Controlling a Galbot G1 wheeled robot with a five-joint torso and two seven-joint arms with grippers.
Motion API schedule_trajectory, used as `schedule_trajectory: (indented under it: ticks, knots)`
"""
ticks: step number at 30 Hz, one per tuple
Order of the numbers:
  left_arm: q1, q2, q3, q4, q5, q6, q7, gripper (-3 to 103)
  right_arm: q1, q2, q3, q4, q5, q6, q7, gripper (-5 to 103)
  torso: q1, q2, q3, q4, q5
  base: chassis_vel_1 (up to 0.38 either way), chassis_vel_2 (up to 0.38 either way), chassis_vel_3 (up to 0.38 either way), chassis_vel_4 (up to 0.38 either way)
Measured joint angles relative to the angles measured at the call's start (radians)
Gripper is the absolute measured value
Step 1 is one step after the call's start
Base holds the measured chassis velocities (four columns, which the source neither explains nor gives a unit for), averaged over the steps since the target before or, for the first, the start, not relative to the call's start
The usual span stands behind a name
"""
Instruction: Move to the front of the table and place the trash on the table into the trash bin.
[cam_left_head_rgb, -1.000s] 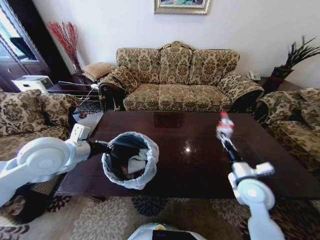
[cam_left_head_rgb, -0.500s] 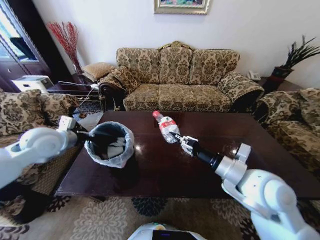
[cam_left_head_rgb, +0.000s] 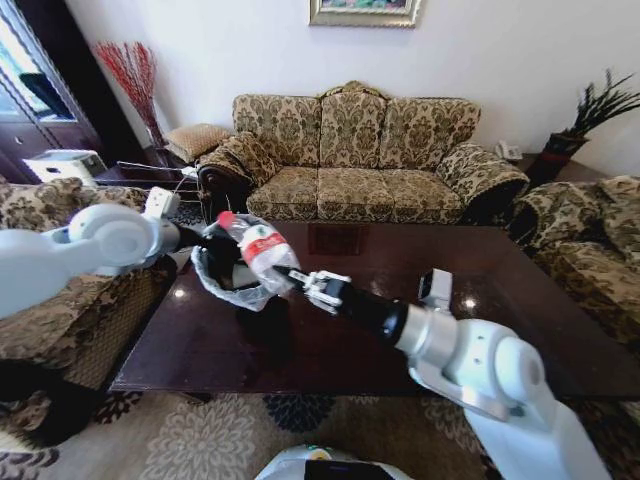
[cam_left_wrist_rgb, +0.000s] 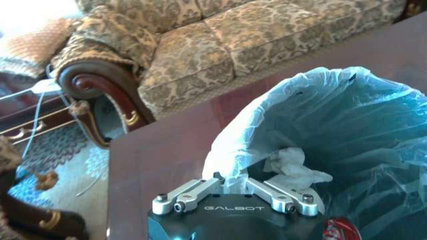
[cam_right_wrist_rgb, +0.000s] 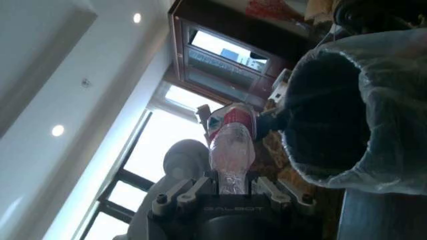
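Disposal is the step I have in hand: my right pincer (cam_left_head_rgb: 305, 281) is clamped on the base of the clear red-capped bottle (cam_left_head_rgb: 252, 245), which slants up and away from the fingertips, its cap over the far side of the trash bin (cam_left_head_rgb: 225, 285). My left pincer (cam_left_wrist_rgb: 233, 186) grips the bag-lined rim, fingers pinched on the plastic, holding the bin above the table (cam_left_head_rgb: 340, 340). Inside, just past those fingers, I see a white tissue (cam_left_wrist_rgb: 293, 167) and a red scrap (cam_left_wrist_rgb: 340, 229). Next, I judge, the bottle must travel further over the opening and tip cap-down before release. The folded bag sagging into the mouth and the left arm crowding that side could snag it.
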Motion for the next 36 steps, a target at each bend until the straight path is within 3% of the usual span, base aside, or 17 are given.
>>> schedule_trajectory:
  ticks: [1,4,15,19,21,23,27,31,32,33,35,36]
  knots:
    - [0.0,0.0,0.0,0.0,0.0,0.0,0.0,0,0.0,0.0,0.0,0.0,0.0,0.0,0.0,18,0.0,0.0,0.0,0.0,0.0,0.0,0.0,0.0,0.0]
    - [0.01,0.008,0.0,-0.008,0.001,-0.008,0.001,0,-0.04,-0.009,-0.06,-0.028,-0.132,0.013,0.005,18,0.0,0.0,0.0,-0.0002,-0.0002,0.0,0.0,0.0,0.0]
    - [0.011,-0.002,0.003,-0.002,0.006,-0.012,0.003,0,-0.055,0.001,-0.047,-0.071,-0.186,0.024,0.011,18,0.0,0.0,0.0,-0.0002,-0.0001,0.0,0.0,0.0,0.0]
    - [0.001,-0.021,0.008,-0.018,0.004,-0.007,0.006,0,-0.056,0.0,-0.039,-0.091,-0.218,0.028,-0.05,20,0.0,0.0,0.0,0.0,-0.0002,0.0,0.0,0.0,0.0]
    - [0.001,-0.032,0.013,-0.047,0.002,-0.005,0.011,0,-0.054,0.002,-0.04,-0.114,-0.257,0.037,-0.093,36,0.0,0.0,0.0,0.0,-0.0002,0.0,0.0,0.0,0.0]
    - [0.001,-0.034,0.013,-0.055,0.001,-0.005,0.011,0,-0.051,0.006,-0.04,-0.119,-0.259,0.039,-0.098,36,0.0,0.0,0.0,-0.0001,-0.0002,0.0,0.0,0.0,0.0]
    - [-0.002,-0.048,0.014,-0.098,-0.006,-0.011,0.017,0,-0.04,0.019,-0.05,-0.117,-0.257,0.052,-0.111,57,0.0,0.0,0.0,-0.0004,-0.0002,0.0,0.0,0.0,0.0]
    - [-0.007,-0.058,0.014,-0.116,-0.01,-0.011,0.017,0,-0.042,0.022,-0.058,-0.11,-0.258,0.054,-0.111,62,0.0,0.0,0.0,0.0,-0.0002,0.0,0.0,0.0,0.0]
    - [-0.008,-0.061,0.014,-0.121,-0.011,-0.011,0.018,0,-0.044,0.023,-0.06,-0.11,-0.264,0.055,-0.114,68,0.0,0.0,0.0,-0.0001,-0.0002,0.0,0.0,0.0,0.0]
    - [-0.009,-0.07,0.014,-0.124,-0.012,-0.009,0.019,0,-0.052,0.024,-0.058,-0.11,-0.29,0.062,-0.157,79,0.0,0.0,0.0,-0.0001,-0.0001,0.0,0.0,0.0,0.0]
    - [-0.009,-0.073,0.014,-0.123,-0.012,-0.006,0.018,0,-0.056,0.023,-0.054,-0.11,-0.302,0.064,-0.186,79,0.0,0.0,0.0,-0.0002,-0.0001,0.0,0.0,0.0,0.0]
    - [-0.012,-0.081,0.013,-0.115,-0.014,0.011,0.016,0,-0.067,0.016,-0.035,-0.11,-0.348,0.068,-0.273,84,0.0,0.0,0.0,-0.0003,-0.0002,0.0,0.0,0.0,0.0]
